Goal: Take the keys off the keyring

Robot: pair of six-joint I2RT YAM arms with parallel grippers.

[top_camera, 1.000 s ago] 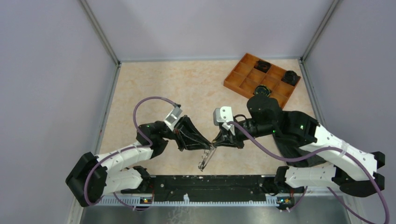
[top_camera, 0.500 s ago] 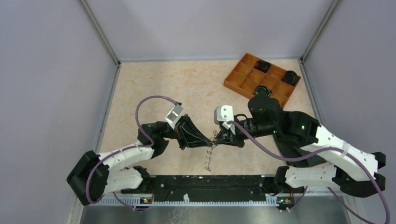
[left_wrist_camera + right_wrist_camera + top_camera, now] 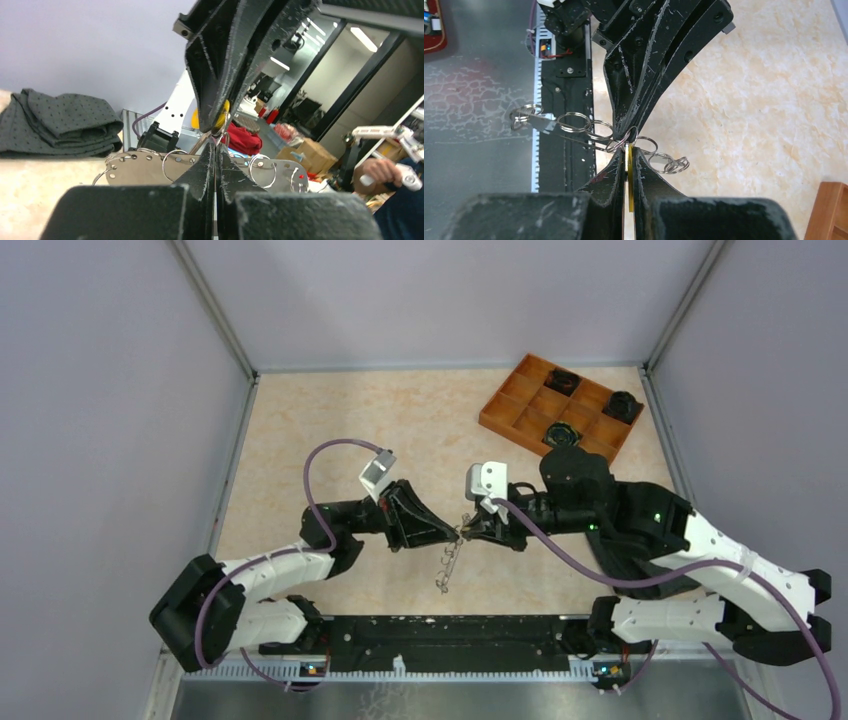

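My two grippers meet tip to tip above the middle of the table. My right gripper [image 3: 468, 531] [image 3: 628, 150] is shut on the keys, a flat yellow tag [image 3: 629, 159] with a thin metal sliver beside it; the tag also shows in the left wrist view [image 3: 223, 111]. My left gripper [image 3: 453, 535] [image 3: 216, 146] is shut on a wire ring of the keyring. The keyring [image 3: 446, 568] is a flat grey plate [image 3: 145, 167] with holes and several wire rings [image 3: 574, 121]. It hangs below the fingertips toward the near edge. A dark key does not show as a separate piece.
An orange compartment tray [image 3: 520, 390] with black parts stands at the back right; its corner shows in the right wrist view [image 3: 834, 210]. The black base rail [image 3: 450, 630] runs along the near edge. A folded grey cloth [image 3: 55, 122] lies on the table.
Both grippers, still joined at the tips, have moved away from the near edge. The keyring has gone with them and hangs straighter.
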